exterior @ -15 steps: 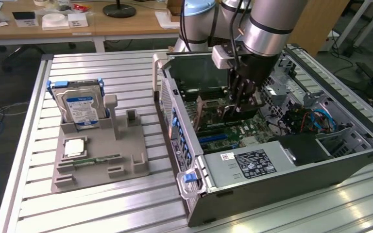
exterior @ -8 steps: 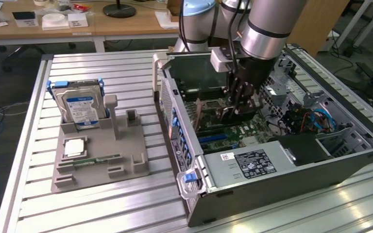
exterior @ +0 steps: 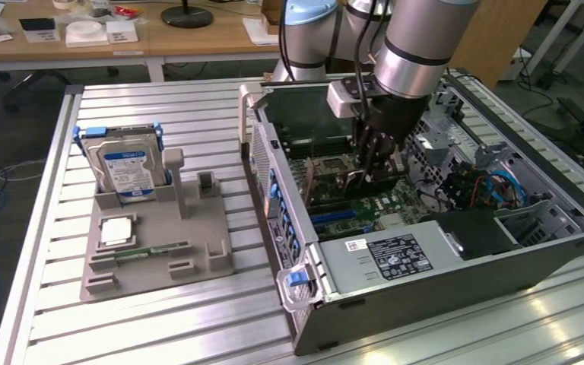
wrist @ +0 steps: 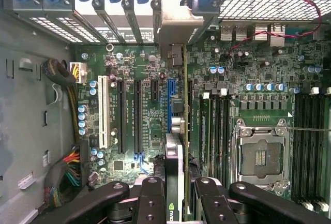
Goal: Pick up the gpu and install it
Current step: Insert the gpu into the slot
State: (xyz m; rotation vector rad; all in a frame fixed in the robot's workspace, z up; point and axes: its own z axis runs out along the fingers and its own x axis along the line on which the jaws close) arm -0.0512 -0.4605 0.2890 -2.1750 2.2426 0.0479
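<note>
Black gripper (exterior: 377, 169) gripped the thin green-and-black gpu card (wrist: 175, 154) edge-down inside the open grey computer case (exterior: 455, 296), centre-right of the exterior view, over the green motherboard (wrist: 129, 69); step looked to need card vertical, silver bracket (wrist: 173, 25) at rear slots, even pressure.

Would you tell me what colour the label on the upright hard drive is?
Blue and white; the hard drive label shows best in the exterior view.
</note>
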